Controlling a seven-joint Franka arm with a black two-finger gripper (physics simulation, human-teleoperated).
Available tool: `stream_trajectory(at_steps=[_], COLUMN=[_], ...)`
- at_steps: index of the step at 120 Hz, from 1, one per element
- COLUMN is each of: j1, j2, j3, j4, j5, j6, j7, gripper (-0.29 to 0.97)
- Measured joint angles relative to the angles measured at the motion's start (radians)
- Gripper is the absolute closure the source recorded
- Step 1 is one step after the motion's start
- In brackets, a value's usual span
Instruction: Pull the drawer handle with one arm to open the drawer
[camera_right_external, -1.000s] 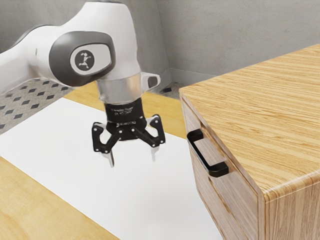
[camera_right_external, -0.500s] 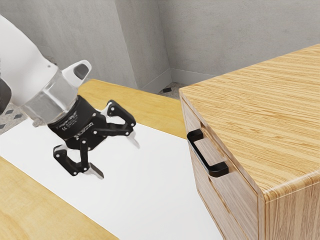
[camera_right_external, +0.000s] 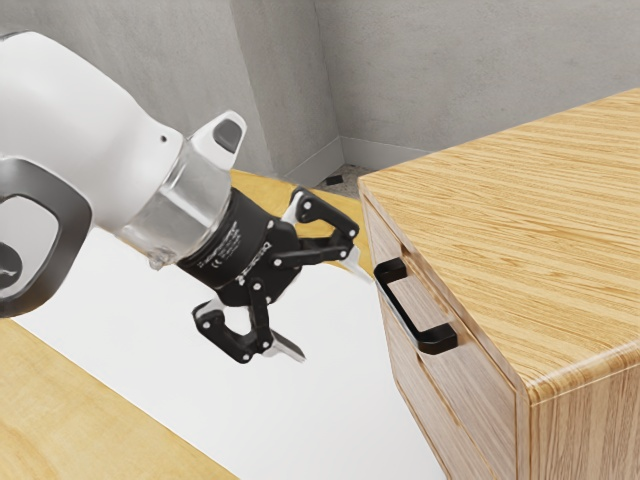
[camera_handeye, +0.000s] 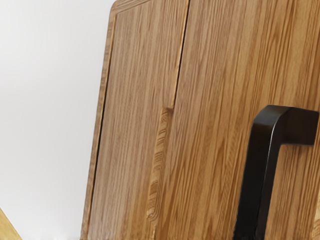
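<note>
In the exterior view the white arm (camera_right_external: 110, 190) comes in from the left over a wooden table (camera_right_external: 60, 425) covered by a white sheet (camera_right_external: 300, 420). The black gripper (camera_right_external: 320, 300) is tilted sideways toward the wooden cabinet (camera_right_external: 520, 220) at the right, its fingers spread wide and holding nothing. The upper fingertip is just beside the top end of the black drawer handle (camera_right_external: 415, 308), not touching it. The drawer (camera_right_external: 432, 302) looks flush with the cabinet front. Grey concrete walls (camera_right_external: 450, 70) meet in a corner behind, above a strip of patterned floor (camera_right_external: 348, 177).

In the wrist view the drawer's grained wood front (camera_handeye: 215, 75) lies close ahead, with the handle (camera_handeye: 260, 175) standing off it and the white sheet (camera_handeye: 45, 100) beside the cabinet
</note>
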Motion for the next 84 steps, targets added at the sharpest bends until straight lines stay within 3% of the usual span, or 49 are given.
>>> stream_trajectory(at_steps=[56,84], j1=[-0.002,-0.004], j2=[0.068,0.079], j3=[-0.012,-0.012], j4=[0.003,0.007], j5=[-0.004,0.0], j6=[0.079,0.089], j7=[-0.071,-0.08], gripper=[0.01,0.22])
